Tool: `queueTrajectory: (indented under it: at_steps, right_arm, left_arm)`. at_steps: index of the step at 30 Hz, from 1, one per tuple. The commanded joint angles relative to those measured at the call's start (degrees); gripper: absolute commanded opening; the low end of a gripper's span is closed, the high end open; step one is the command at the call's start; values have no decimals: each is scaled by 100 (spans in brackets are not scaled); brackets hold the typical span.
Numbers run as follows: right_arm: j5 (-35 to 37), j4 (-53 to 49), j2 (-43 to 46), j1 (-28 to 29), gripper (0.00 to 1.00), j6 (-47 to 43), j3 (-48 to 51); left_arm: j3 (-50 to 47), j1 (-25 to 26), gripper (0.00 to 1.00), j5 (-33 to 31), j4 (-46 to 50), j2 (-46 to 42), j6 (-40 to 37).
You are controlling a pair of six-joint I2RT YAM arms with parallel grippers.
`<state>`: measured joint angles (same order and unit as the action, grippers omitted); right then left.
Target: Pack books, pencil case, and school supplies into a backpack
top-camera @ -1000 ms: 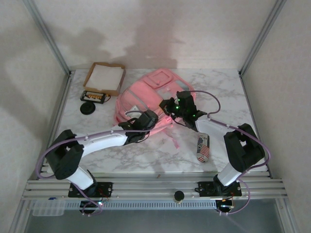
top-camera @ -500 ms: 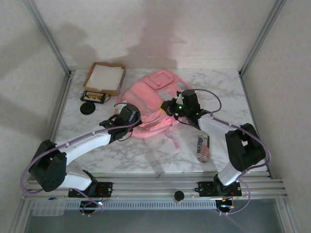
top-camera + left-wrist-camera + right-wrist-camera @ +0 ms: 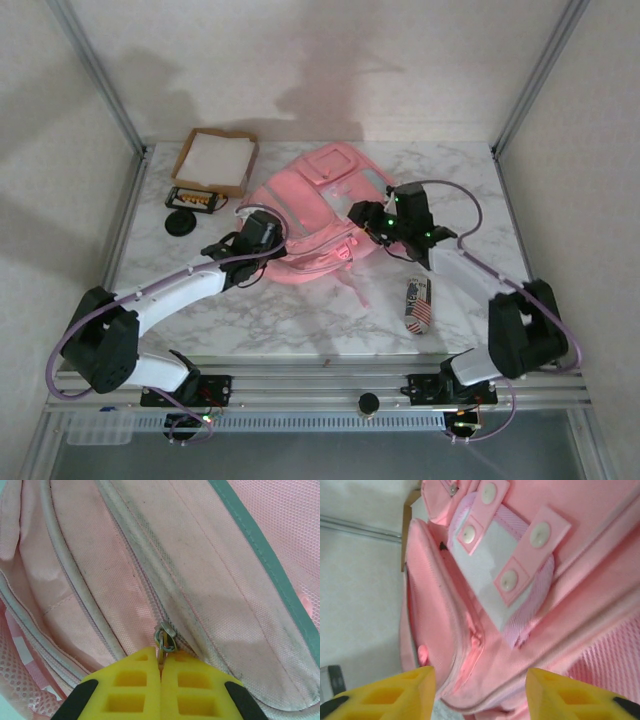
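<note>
The pink backpack (image 3: 300, 205) lies mid-frame in the top view, on a marble table (image 3: 300, 310). At the upper left, a cardboard tray (image 3: 240, 178) holds 1 white sheet (image 3: 218, 155), and below it sits a round black disc (image 3: 181, 222). A flag-patterned pouch (image 3: 417, 303) lies at the lower right, apart from the bag. The left gripper (image 3: 161, 660) is pinched on the zipper pull (image 3: 164, 637). The right gripper (image 3: 480, 682) stands wide before the bag's front, holding nothing.

Top view looks down from behind — both wrist views (very close) face the backpack (image 3: 305, 200).
</note>
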<state>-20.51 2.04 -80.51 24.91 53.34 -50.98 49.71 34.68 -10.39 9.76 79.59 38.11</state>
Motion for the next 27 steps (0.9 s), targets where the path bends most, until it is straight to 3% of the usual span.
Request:
queueTrajectory:
  at_steps: [1,10,22,27]
  right_arm:
    - [273,-275,376,298,53,130,584]
    - [140,1587,-506,1323,52,1424,812]
    - [604,2289,-1329,1457,44,1775,356]
    - [850,2239,-1415,1456,23,1679,317]
  left_arm:
    - [122,34,0,-308,140,-94,-31]
    - [173,169,0,-324,132,-65,-70]
    - [183,206,0,-290,90,3,-91]
    - [212,206,0,-394,191,1,-131]
